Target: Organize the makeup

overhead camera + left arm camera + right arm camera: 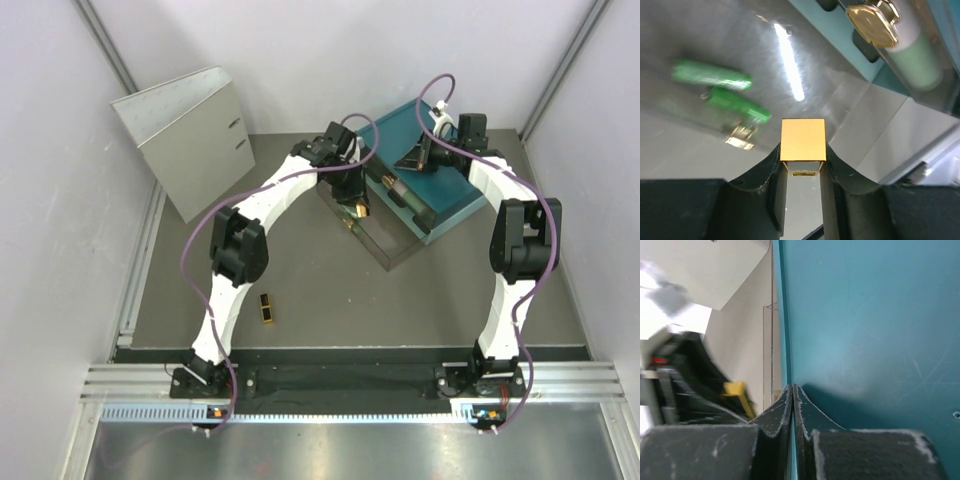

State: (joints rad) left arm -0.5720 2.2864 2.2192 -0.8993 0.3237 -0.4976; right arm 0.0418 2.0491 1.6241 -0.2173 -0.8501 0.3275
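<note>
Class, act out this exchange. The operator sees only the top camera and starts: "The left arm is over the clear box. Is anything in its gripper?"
Observer: Yes. The left gripper is shut on a gold-ended stick, held between both fingers.
Operator: What lies beyond it?
Observer: Green tubes, blurred. I see two green shapes, but one may be a reflection.
Operator: And the right gripper, near the back?
Observer: The right gripper is shut, its fingers pressed together, with the tips at the edge of the teal box.
</note>
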